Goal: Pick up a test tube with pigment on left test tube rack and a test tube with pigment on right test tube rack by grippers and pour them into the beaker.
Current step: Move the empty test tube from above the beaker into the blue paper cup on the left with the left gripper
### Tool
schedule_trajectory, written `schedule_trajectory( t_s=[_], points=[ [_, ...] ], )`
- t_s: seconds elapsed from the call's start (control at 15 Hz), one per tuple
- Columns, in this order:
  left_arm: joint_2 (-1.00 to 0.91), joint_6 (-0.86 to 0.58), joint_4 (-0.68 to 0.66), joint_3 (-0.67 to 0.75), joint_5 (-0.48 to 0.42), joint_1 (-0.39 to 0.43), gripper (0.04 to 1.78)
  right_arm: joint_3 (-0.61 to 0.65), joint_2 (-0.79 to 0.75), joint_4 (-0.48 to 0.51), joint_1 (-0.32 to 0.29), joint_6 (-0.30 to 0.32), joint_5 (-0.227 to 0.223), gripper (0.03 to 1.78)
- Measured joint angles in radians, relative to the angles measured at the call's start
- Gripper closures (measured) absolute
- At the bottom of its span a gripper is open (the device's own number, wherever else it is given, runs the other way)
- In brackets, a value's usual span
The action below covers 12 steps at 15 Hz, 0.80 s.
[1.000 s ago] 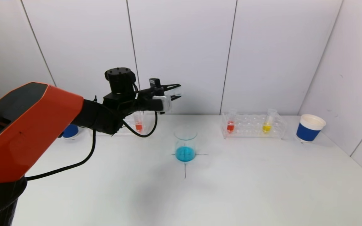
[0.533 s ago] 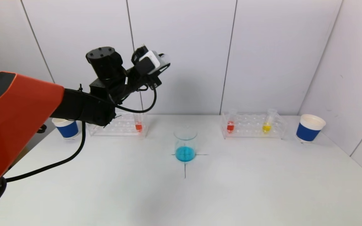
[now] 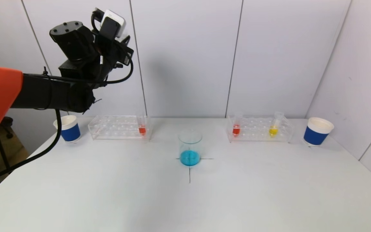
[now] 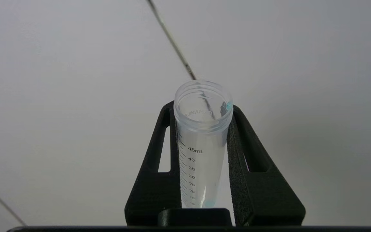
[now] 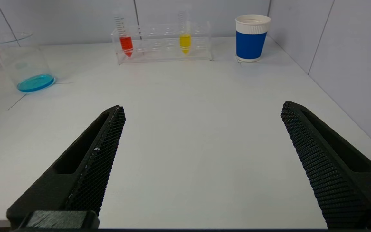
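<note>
My left gripper [image 4: 202,108] is shut on a clear graduated test tube [image 4: 198,154] that holds only traces of blue. In the head view the left arm [image 3: 85,54] is raised high at the left, in front of the wall and well above the left rack [image 3: 108,128]. That rack holds a red tube [image 3: 142,126]. The beaker [image 3: 190,146] stands at the table's middle with blue liquid in it. The right rack [image 3: 259,129] holds a red tube [image 3: 236,127] and a yellow tube [image 3: 273,128]. My right gripper [image 5: 203,106] is open and empty, low over the table, out of the head view.
A blue paper cup [image 3: 68,129] stands left of the left rack, and another blue cup [image 3: 317,131] stands right of the right rack. A wall runs close behind the racks and along the table's right side. A black cross marks the table under the beaker.
My left arm has swung up and to the left, away from above the beaker, with the tube still in its grip. The left cup and rack are now uncovered.
</note>
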Motion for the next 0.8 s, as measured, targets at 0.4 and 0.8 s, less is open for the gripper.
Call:
schedule_trajectory(
  t_s=[0.4,0.8],
  points=[
    [-0.011,-0.116,0.245,-0.186,0.329,0.078,1.38,0.000,0.000,0.000,0.000,0.000,0.000,0.05],
    [-0.020,-0.206,0.373,-0.248,0.425,0.168,1.38,0.000,0.000,0.000,-0.001,0.000,0.000,0.05]
  ],
)
